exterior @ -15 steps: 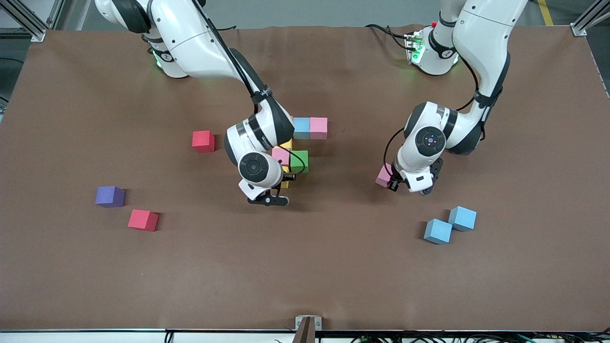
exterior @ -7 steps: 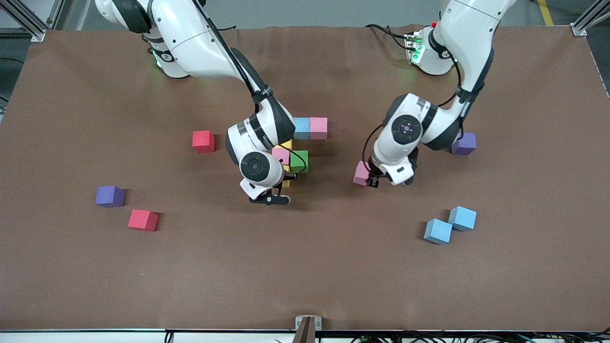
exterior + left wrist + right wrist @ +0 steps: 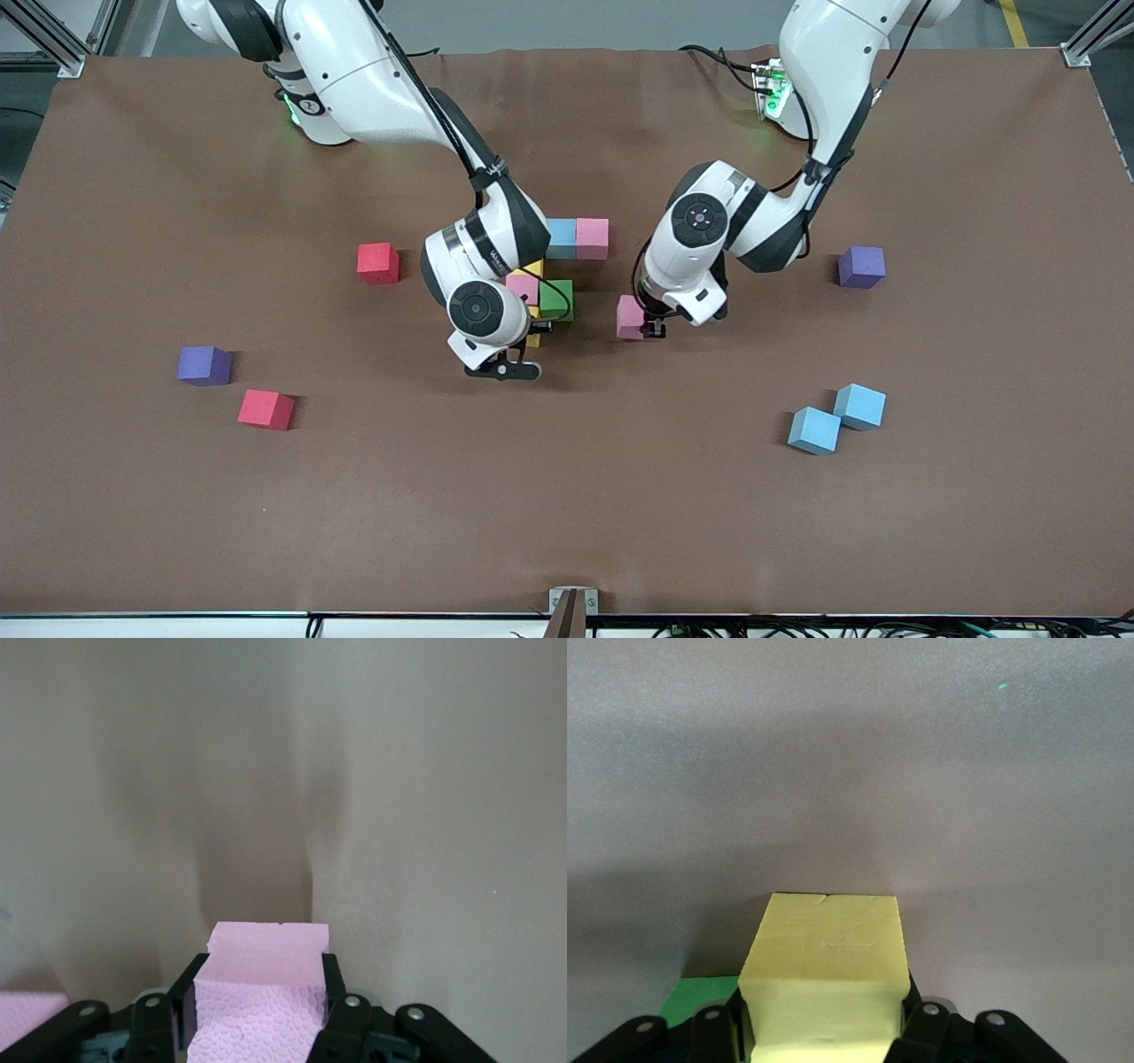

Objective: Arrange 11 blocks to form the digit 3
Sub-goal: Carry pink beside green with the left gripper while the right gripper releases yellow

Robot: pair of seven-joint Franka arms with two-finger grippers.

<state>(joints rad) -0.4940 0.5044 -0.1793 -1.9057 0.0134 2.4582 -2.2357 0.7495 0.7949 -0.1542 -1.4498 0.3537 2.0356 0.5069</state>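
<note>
Front view: digit 3 partly built at table centre, at least five blocks. Left pincer grips pink cube at its 6 o'clock; right pincer clamps yellow cube at 6. Two blue cubes, reds loose.

Pink cube matte foam (pebbled face); yellow cube same; table dull brown.
</note>
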